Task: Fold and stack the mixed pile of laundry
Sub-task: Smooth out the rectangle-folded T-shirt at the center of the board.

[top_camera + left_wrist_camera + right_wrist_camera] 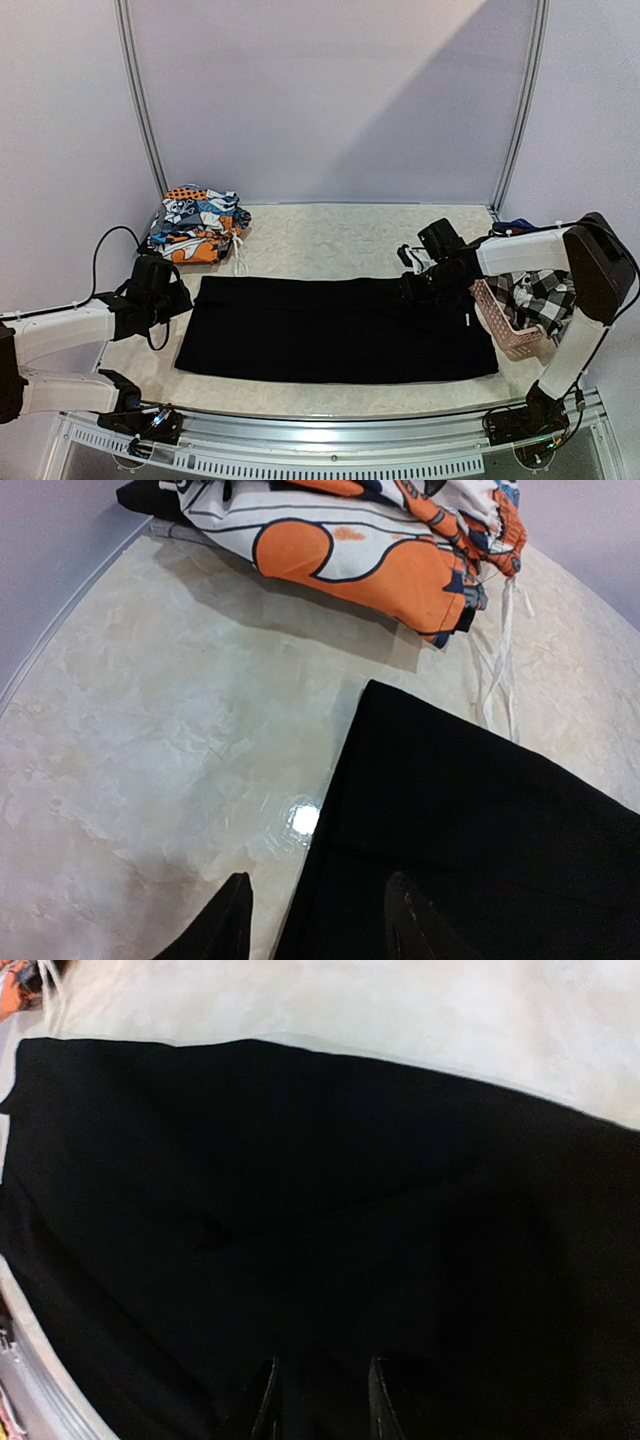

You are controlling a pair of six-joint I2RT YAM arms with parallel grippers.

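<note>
Left gripper (pixel 318 882): low at the black garment's left edge, jaws apart, one finger over the bare table (pixel 320 235) and one over the cloth; nothing clenched.
Printed pieces (pixel 195 225): orange, blue and white, bunched at the far left of the table, with white drawstrings (pixel 500 650) trailing toward the black cloth.
Black garment (pixel 330 330): spread flat across the table's middle between both arms.
Handling: judged soft, limp and light, so it should sag and crease when lifted. The corners or side hems look the best hold, one arm on each.
Right gripper (pixel 320 1365): down on the garment's right part with a narrow gap between its fingers; whether cloth is pinched cannot be told.
Pink basket (pixel 505 325): far right, tipped, with the checked garment (pixel 540 295) inside.
Writing: none readable.
</note>
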